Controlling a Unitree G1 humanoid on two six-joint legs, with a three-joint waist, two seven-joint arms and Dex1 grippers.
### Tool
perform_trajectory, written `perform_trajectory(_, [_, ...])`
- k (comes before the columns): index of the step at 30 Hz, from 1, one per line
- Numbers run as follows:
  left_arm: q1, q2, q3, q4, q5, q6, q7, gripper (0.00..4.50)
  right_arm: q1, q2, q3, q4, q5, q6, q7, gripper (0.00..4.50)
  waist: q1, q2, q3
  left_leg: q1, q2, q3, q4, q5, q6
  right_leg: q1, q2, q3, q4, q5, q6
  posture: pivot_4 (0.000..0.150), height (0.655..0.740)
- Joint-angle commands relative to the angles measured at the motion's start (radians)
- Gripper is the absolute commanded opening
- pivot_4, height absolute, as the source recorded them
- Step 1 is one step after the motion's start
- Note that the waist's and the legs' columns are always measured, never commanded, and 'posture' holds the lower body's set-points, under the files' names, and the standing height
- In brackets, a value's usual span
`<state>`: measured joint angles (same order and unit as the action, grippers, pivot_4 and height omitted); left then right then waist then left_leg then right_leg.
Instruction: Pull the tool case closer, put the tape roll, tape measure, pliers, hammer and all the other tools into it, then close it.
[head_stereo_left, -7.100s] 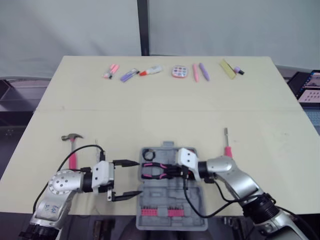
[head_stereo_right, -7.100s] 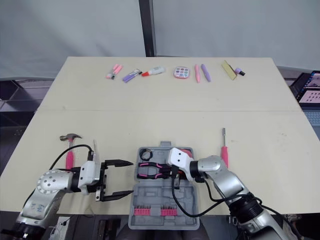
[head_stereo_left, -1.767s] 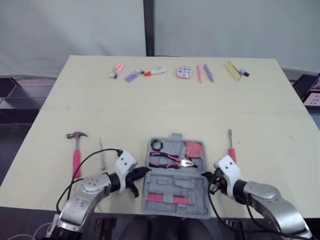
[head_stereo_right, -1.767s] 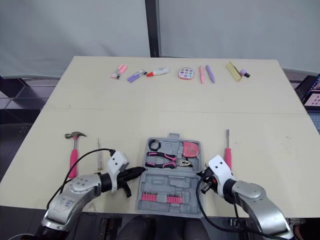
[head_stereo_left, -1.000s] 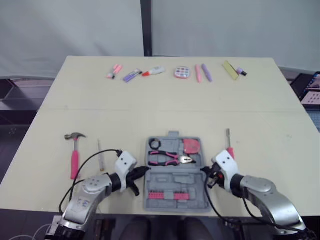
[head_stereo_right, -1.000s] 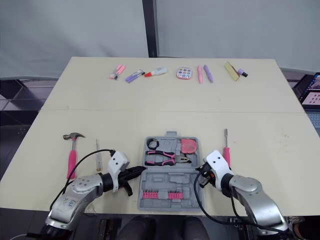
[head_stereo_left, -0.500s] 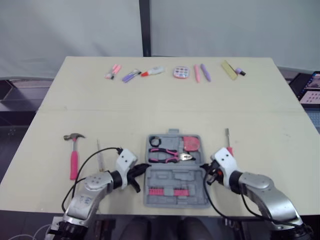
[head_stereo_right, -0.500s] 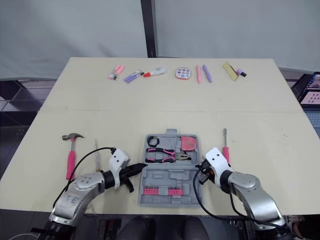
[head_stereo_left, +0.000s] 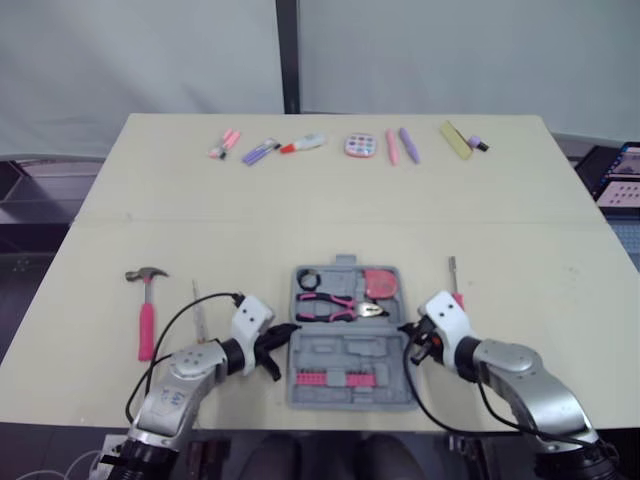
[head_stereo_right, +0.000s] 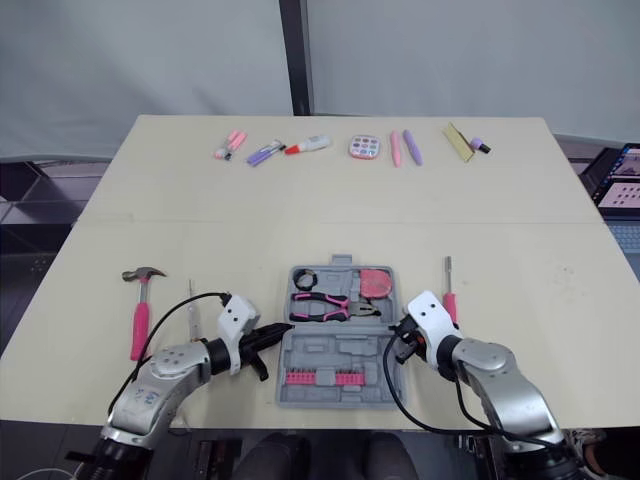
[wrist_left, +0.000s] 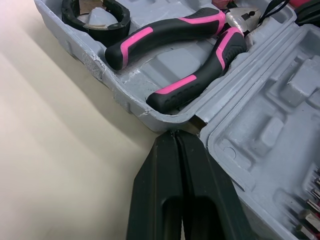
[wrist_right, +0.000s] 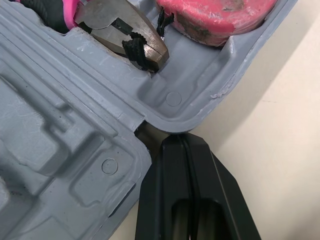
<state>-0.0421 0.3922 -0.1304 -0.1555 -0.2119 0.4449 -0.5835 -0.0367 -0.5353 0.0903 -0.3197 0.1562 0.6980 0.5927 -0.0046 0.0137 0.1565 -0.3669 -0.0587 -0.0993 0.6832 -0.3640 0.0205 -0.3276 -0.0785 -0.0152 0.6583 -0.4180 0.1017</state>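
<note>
left tool (head_stereo_left: 286, 330) and right tool (head_stereo_left: 406, 331) were both closed, tips wedged into the hinge notches on either side of the open case (head_stereo_left: 345, 353), likely to slide it. pliers (head_stereo_left: 335, 305) sat in the case between the tools. hammer (head_stereo_left: 146, 310) lay on the desk (head_stereo_left: 300, 200), well outside the left tool.

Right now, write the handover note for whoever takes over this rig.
Left pincer: shut, tips at the left hinge notch of the open tool case.
Right pincer: shut, tips at the right hinge notch.
Done, in the case: tape roll, pliers, tape measure.
On the table: hammer and slim tool left of the case, pink-handled screwdriver right of it.
Left to do: load those three, then close the case.
</note>
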Motion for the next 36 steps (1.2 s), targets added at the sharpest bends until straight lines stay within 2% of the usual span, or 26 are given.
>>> perform_trajectory(1, [-0.014, -0.011, -0.001, -0.019, -0.001, -0.023, -0.002, 0.09, -0.009, 0.016, 0.026, 0.009, -0.007, -0.006, -0.013, 0.0, 0.0, 0.0, 0.0, 0.0, 0.0, 0.0, 0.0, 0.0, 0.0, 0.0, 0.0, 0.0, 0.0, 0.0, 0.0, 0.15, 0.7134])
perform_trajectory(21, [-0.036, -0.011, 0.007, -0.004, 0.002, -0.024, 0.0, 0.09, -0.032, 0.037, 0.029, 0.033, -0.024, -0.015, -0.015, 0.0, -0.001, -0.001, 0.0, 0.0, 0.0, 0.0, 0.0, 0.0, 0.0, -0.001, 0.0, 0.0, 0.001, 0.0, 0.0, 0.15, 0.7134])
perform_trajectory(36, [-0.005, 0.062, 0.076, -0.015, -0.01, -0.029, -0.034, 0.09, 0.039, -0.054, -0.043, 0.036, -0.02, -0.051, 0.003, 0.0, 0.01, -0.001, 0.0, -0.001, -0.002, -0.001, 0.0, 0.0, 0.0, -0.001, -0.001, 0.0, 0.001, 0.0, 0.0, 0.15, 0.7134])
